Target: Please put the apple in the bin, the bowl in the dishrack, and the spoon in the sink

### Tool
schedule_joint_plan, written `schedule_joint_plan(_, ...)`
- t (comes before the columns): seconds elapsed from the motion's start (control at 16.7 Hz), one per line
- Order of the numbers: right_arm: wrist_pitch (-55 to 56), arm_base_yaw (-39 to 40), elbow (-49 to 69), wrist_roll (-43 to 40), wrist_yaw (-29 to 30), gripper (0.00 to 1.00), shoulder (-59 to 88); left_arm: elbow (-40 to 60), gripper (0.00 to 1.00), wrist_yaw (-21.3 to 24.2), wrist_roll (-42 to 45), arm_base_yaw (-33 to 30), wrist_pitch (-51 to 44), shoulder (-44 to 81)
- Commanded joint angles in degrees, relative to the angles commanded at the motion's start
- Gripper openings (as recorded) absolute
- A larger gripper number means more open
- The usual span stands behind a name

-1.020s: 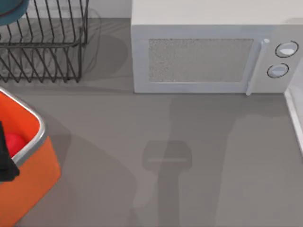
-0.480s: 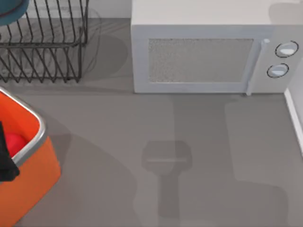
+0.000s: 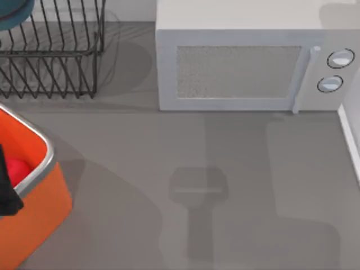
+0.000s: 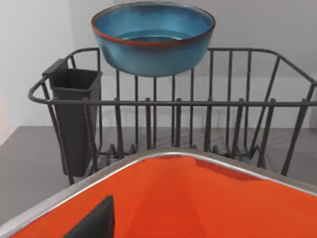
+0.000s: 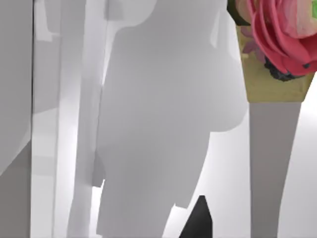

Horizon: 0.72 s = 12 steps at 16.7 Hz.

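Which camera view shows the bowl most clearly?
The left wrist view: the whole bowl shows, teal inside with a reddish rim, sitting on the dishrack. The top view catches a teal sliver of it at the upper left corner.

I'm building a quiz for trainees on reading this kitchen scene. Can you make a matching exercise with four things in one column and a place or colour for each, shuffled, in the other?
Things:
1. apple
2. bowl
3. bin
4. microwave

Places or colours:
A. bright orange, with a silver-grey rim
B. white, at the back of the table, right of the dishrack
C. teal-blue inside, sitting on top of the dishrack
D. red, lying inside the bin

Pairs: 1-D, 2-C, 3-A, 4-B
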Motion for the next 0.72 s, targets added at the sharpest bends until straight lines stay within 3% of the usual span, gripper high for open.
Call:
schedule_joint_plan(0.48,14.5,0.3,-22.7,0.0,-0.1,0.00,-6.9,0.0,1.00,0.0,0.0,0.0,0.0,0.0)
schedule_joint_plan(0.72,17.1,0.4,-25.8,0.0,0.0,0.00,-8.0,0.0,1.00,0.0,0.0,0.0,0.0,0.0)
